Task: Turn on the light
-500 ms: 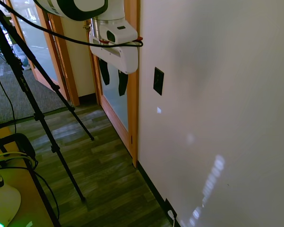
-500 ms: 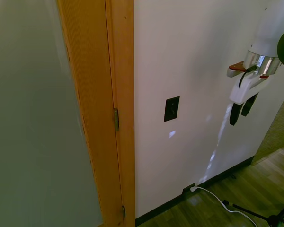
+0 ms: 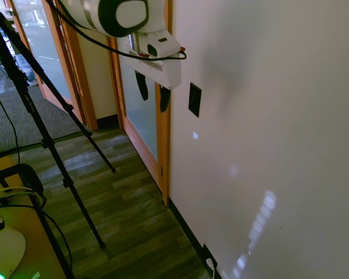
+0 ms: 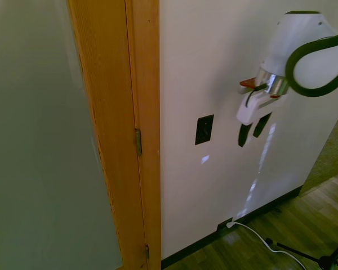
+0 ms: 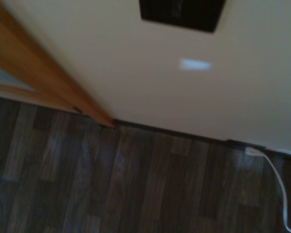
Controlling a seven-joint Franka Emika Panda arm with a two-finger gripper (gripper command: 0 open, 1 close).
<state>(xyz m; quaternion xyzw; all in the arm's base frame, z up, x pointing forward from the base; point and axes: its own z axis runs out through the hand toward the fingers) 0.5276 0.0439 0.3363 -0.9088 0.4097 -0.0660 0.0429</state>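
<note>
Jaws first: the two dark fingers (image 3: 142,86) hang down from the white hand with a clear gap between them, apart and holding nothing. No point goes on the jaws themselves, but the gripper (image 4: 252,128) as a whole now sits to the side of the light switch (image 4: 204,129), at about the same height on the wall. That's the big change: half a second ago the gripper was well off to the side, out near the edge of the second exterior view, at about the same height; now it has swung in, closing part of the gap. In the first exterior view the gripper (image 3: 152,92) has likewise slid across the glass door toward the wooden door frame (image 3: 163,133), and the switch (image 3: 194,99) is just past that frame on the cream wall (image 3: 267,116).

Contact? Not yet, by my read. There's a strip of bare wall between fingertip and plate in both outside views.

The wrist view agrees on the approach: the black plate (image 5: 182,12) sits at one edge of its picture, blurred, with a pale patch of light (image 5: 194,64) on the wall near it. Farther out run the dark baseboard and the wood floor (image 3: 122,215), with the white cord (image 5: 274,174) trailing from the low socket plate (image 5: 240,145).

What it means: the reach is still under way. Next, I'd judge, a fingertip needs lining up on the rocker before pressing. The risk is nudging the plate's rim instead.
</note>
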